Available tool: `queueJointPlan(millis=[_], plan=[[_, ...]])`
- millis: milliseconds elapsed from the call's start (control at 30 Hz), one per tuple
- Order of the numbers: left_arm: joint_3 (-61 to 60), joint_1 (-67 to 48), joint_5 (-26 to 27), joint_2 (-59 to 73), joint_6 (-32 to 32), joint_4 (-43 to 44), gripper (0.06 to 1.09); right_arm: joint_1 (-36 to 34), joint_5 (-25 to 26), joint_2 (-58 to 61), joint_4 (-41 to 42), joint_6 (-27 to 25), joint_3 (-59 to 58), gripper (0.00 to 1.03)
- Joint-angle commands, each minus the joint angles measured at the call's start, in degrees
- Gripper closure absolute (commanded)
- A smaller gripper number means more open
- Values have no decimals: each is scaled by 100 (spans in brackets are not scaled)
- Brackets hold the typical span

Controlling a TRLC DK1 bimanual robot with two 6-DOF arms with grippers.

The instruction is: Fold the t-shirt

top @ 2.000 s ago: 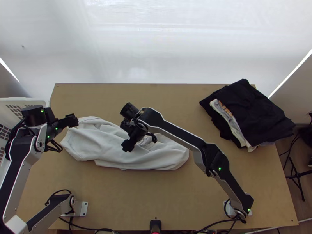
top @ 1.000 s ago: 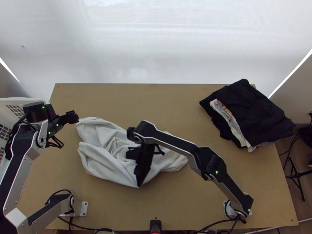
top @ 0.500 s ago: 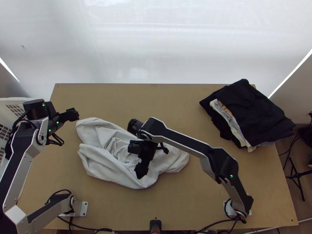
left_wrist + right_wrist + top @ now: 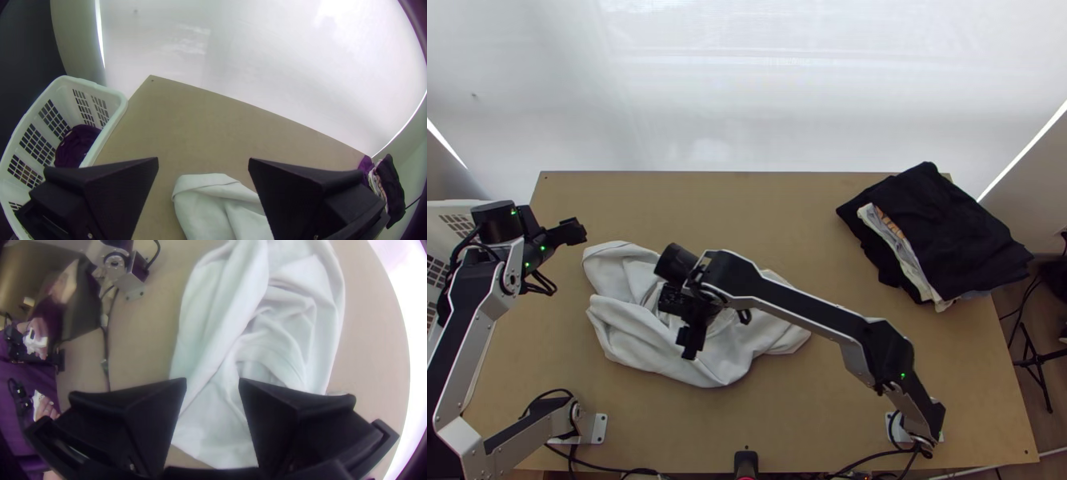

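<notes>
T-shirt (image 4: 635, 344): I had the white garment bunched on the table (image 4: 843, 392), mostly left of its middle, with uneven folds, a long raised fold and a wrinkled hollow beside it.

Left gripper (image 4: 573, 232): I had this unit beyond the left end of the t-shirt, near its far corner. Its fingers were set wide apart, with no cloth between them in its grasp.

Right gripper (image 4: 685, 326): I had this unit over the middle of the t-shirt. Its fingers were set wide apart and gripped no fabric. Contact between fingertips and t-shirt: I could not tell.

Right arm (image 4: 791, 306): I had its links extended from the near right of the table, across the middle and above the right part of the t-shirt.

Left arm (image 4: 463, 344): I had its links along the left side of the table.

Basket (image 4: 120, 104): I saw this white slotted container beside the table's left edge, with dark purple clothing (image 4: 75, 149) inside.

Stack of clothes (image 4: 947, 232): I saw it toward the table's far right corner, black fabric uppermost, pale edges showing below.
</notes>
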Motion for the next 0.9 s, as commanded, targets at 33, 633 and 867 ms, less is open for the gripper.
queueJointPlan(millis=[33, 633, 867], plan=[[21, 60, 5, 17, 3, 41, 10, 178, 135, 482, 30, 60, 522, 51], [92, 139, 5, 104, 29, 112, 10, 468, -216, 869, -164, 236, 461, 51], [74, 236, 14, 87, 91, 68, 10, 459, -216, 992, -14, 244, 513, 51]])
